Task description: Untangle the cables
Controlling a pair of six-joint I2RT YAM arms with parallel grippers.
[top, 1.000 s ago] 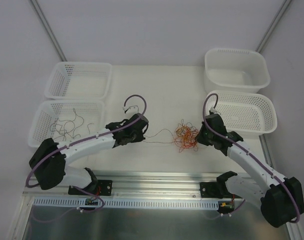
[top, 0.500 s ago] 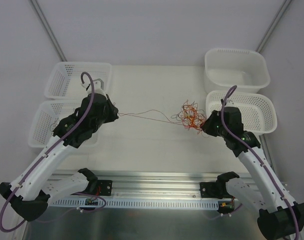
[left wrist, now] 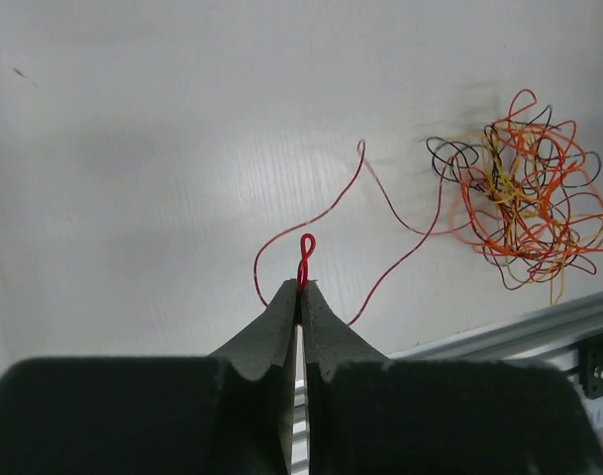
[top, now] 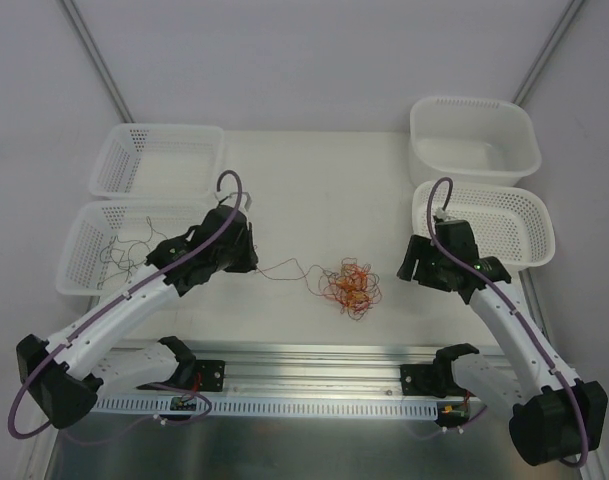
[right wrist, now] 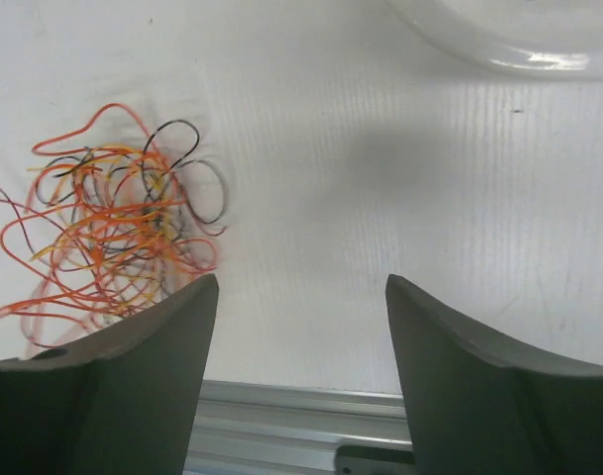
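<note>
A tangle of orange, red, black and pale yellow cables [top: 350, 288] lies on the white table between the arms, and shows in the left wrist view [left wrist: 524, 213] and the right wrist view [right wrist: 113, 242]. My left gripper [top: 252, 262] [left wrist: 301, 287] is shut on a red cable [left wrist: 326, 213], pinching a small loop of it at the fingertips. That red cable [top: 284, 268] runs slack across the table into the tangle. My right gripper [top: 409, 268] [right wrist: 301, 282] stands open and empty just right of the tangle.
The near left basket [top: 84, 215] holds several loose thin cables [top: 134, 255]. Behind it sits another white basket [top: 159, 160]. At the right stand a perforated basket [top: 499, 225] and a deep tub [top: 474, 135]. An aluminium rail [top: 314, 355] lines the near table edge.
My right gripper opened and let the tangle go, and it came down to the table, nearer and to the left. My left gripper swung right and nearer, so the red cable went slack.
</note>
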